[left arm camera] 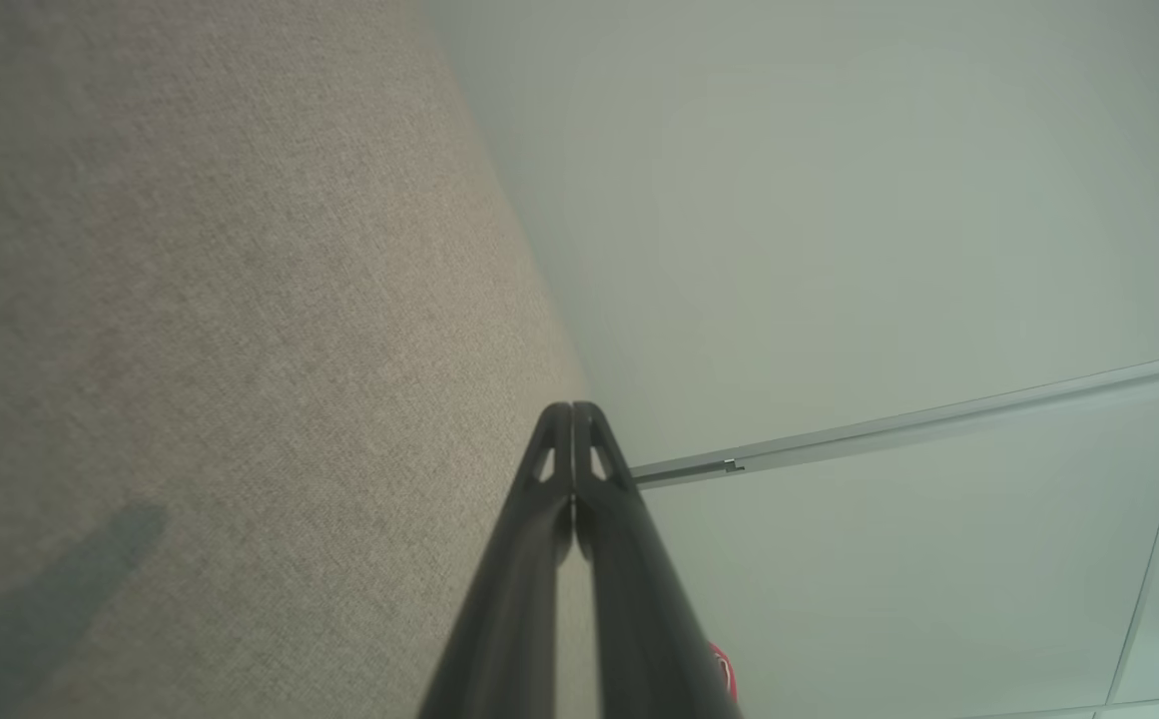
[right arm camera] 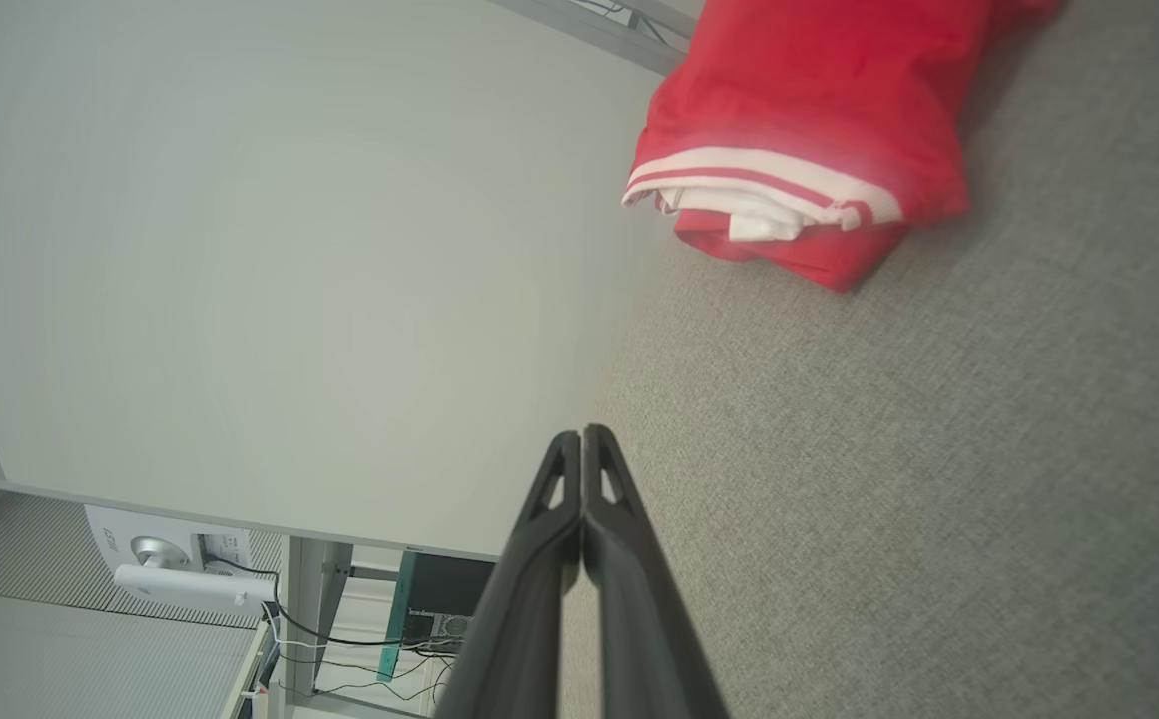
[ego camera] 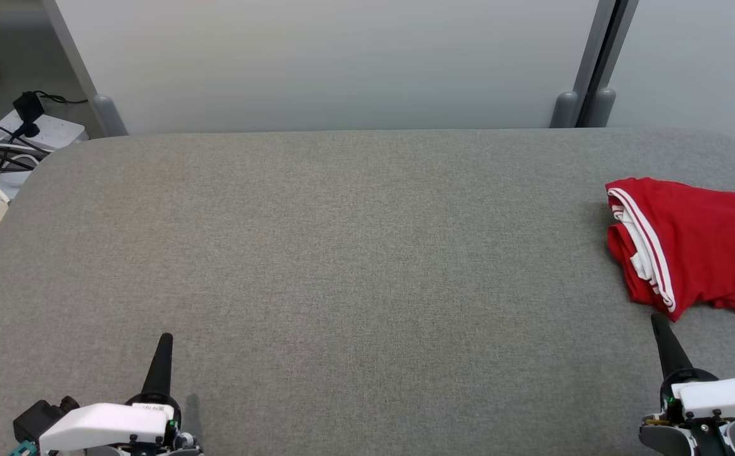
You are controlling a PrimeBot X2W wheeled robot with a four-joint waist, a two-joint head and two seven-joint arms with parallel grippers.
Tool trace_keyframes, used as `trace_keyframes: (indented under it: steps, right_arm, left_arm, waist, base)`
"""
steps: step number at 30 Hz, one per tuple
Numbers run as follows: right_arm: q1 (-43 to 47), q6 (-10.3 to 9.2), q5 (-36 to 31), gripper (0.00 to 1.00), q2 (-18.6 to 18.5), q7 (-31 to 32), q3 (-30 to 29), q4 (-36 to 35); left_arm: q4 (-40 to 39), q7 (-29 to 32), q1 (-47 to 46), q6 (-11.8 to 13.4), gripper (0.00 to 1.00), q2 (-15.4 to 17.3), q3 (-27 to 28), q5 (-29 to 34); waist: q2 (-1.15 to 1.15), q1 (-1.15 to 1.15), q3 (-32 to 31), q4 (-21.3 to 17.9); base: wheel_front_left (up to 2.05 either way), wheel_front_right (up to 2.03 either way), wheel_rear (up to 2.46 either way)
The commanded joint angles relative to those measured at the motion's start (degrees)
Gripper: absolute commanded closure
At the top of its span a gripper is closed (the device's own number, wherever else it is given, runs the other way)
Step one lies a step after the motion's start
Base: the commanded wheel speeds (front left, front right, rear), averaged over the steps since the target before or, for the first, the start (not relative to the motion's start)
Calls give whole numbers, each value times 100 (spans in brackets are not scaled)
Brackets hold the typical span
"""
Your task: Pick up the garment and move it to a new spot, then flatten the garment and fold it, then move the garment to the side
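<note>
Resting low over the grey table [ego camera: 342,266], the right gripper [ego camera: 661,329] has its two dark fingers pressed together with nothing between them. Just past its tip, a little ahead and toward the outer side, lies the red garment [ego camera: 690,247]. It is folded up at the table's right end, with white stripes [ego camera: 649,247] along the edge that faces the middle of the table. Its long side seems to run left to right, toward the table's right edge.

The left gripper [ego camera: 163,351] is also pressed together and holds nothing. It is well apart from the garment, so the right arm is much nearer and looks best placed to reach.

I count one garment, two grippers and one table.
</note>
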Motion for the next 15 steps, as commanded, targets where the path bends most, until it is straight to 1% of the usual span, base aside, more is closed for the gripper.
trace_keyframes:
  steps: [1, 15]
  right_arm:
    - [-83, 1, 223, 100, -56, 71, 58, -227]
    - [-33, 1, 1162, 100, -43, 302, -22, -431]
  left_arm:
    - [-216, 59, -261, -88, 100, 108, 175, -207]
    - [-410, 295, -269, -174, 100, 132, 258, -1126]
  waist:
    - [0, 0, 3, -1]
    - [0, 0, 28, -10]
  base:
    - [0, 0, 0]
    - [0, 0, 0]
